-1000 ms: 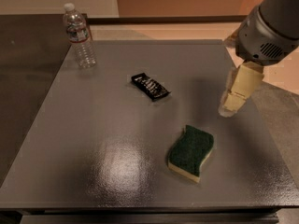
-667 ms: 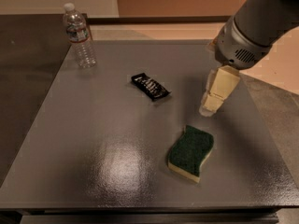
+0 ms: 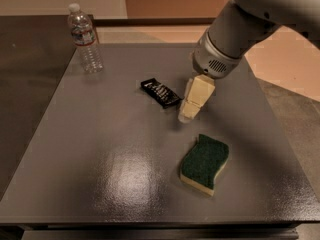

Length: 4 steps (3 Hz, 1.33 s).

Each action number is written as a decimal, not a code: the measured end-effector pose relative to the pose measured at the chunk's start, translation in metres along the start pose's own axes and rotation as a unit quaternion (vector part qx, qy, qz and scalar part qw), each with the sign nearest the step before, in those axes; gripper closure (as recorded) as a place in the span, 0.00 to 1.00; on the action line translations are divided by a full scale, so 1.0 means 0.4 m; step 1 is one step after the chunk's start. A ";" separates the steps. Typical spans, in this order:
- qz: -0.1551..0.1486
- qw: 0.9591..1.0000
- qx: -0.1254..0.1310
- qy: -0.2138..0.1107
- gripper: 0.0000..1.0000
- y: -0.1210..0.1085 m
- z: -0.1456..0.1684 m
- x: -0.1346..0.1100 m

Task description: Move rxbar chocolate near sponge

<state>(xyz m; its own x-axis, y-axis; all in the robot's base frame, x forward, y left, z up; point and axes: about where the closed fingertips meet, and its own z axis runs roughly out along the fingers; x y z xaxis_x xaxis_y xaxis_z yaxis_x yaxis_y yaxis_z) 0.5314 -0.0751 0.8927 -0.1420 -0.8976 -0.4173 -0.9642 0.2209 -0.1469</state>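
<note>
The rxbar chocolate point(image 3: 160, 92) is a small black glossy wrapper with white lettering, lying flat near the middle of the grey table. The sponge point(image 3: 204, 163) has a dark green top and pale yellow base and lies to the front right of the bar. My gripper point(image 3: 188, 112) has cream-coloured fingers pointing down, just right of the bar's near end and above the sponge's far side. It holds nothing.
A clear plastic water bottle point(image 3: 85, 39) stands upright at the table's point(image 3: 100, 174) far left corner. The grey arm comes in from the upper right. The table's edges drop off at the front and right.
My gripper has moved left across the table, from the right edge area to just beside the rxbar chocolate. The bar, sponge and bottle have not moved.
</note>
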 end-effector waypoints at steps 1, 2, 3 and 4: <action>-0.002 1.000 -0.007 -0.011 0.00 -0.014 0.061 -0.042; 0.001 1.000 -0.006 -0.013 0.00 -0.039 0.105 -0.061; 0.008 1.000 -0.007 -0.006 0.00 -0.066 0.140 -0.054; 0.012 1.000 -0.010 0.002 0.00 -0.080 0.169 -0.042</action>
<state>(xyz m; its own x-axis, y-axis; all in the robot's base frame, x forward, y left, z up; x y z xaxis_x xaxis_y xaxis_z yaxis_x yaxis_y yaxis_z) 0.5800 -0.0413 0.8437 -0.1663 -0.8938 -0.4165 -0.9647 0.2349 -0.1189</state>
